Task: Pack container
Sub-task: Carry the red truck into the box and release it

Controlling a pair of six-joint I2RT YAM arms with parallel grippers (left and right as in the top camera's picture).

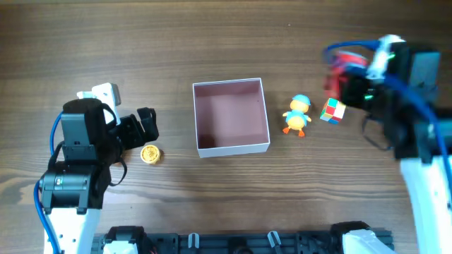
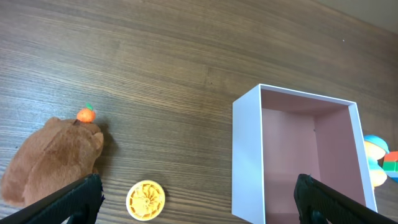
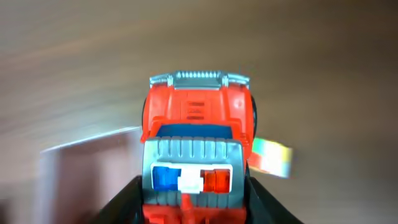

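The container (image 1: 232, 147), a shallow white box with a pink inside, sits mid-table and holds nothing that I can see; it also shows in the left wrist view (image 2: 247, 149) and blurred in the right wrist view (image 3: 74, 174). My right gripper (image 3: 194, 205) is shut on a red toy truck (image 3: 196, 130) and holds it above the table at the right (image 1: 345, 70). My left gripper (image 2: 198, 199) is open, high over a yellow disc (image 2: 145, 200), with a brown plush toy (image 2: 53, 158) at its left finger. In the overhead view this gripper (image 1: 145, 130) is left of the box.
A yellow duck with a blue cap (image 1: 297, 115) and a colour cube (image 1: 332, 110) lie right of the box. The yellow disc (image 1: 150, 154) lies left of it. The cube also shows behind the truck (image 3: 273, 155). A dark rail runs along the table's front edge (image 1: 240, 243).
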